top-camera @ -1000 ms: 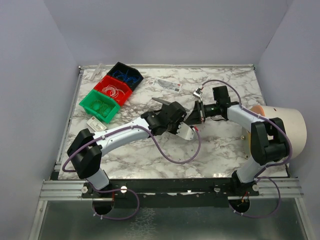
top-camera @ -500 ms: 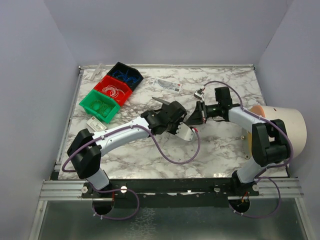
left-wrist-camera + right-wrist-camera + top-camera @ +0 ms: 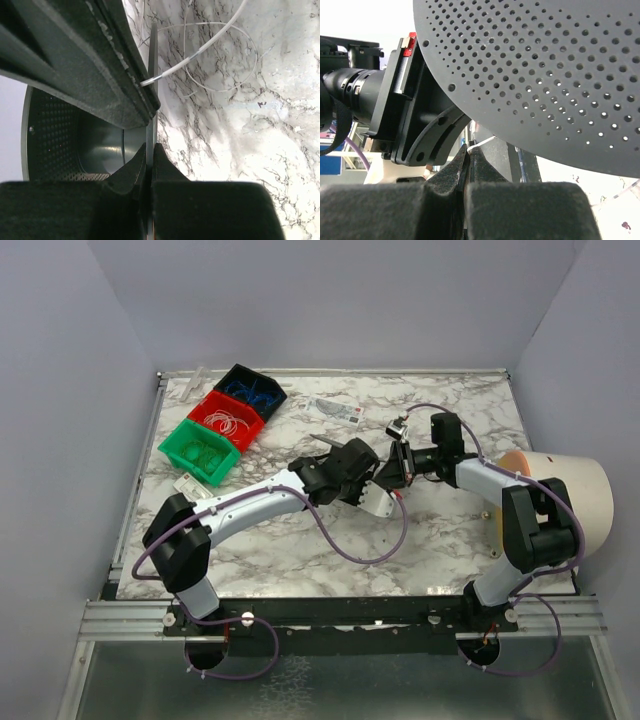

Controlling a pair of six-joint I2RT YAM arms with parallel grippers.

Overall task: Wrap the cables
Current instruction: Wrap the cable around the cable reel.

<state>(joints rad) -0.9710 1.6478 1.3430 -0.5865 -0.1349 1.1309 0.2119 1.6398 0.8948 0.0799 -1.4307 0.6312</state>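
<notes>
In the left wrist view my left gripper point(image 3: 150, 147) is shut on the thin edge of one flange point(image 3: 152, 75) of a dark spool. The spool's hub point(image 3: 100, 150) and its perforated second flange point(image 3: 50, 135) lie to the left. A thin white cable point(image 3: 215, 42) runs from the spool and loops over the marble table. My right gripper point(image 3: 469, 147) is shut on this white cable point(image 3: 487, 140) just under the perforated flange point(image 3: 545, 75). From above, both grippers point(image 3: 375, 480) point(image 3: 398, 468) meet at mid-table, and the spool between them is mostly hidden.
A black bin point(image 3: 250, 388), a red bin point(image 3: 227, 418) and a green bin point(image 3: 198, 450) stand in a row at the back left. A flat packet point(image 3: 337, 410) lies behind the grippers. A big cream roll point(image 3: 565, 500) sits at the table's right edge.
My left arm has pushed a little to the right and farther back. My right gripper has shifted slightly and turned. Both stayed shut.
</notes>
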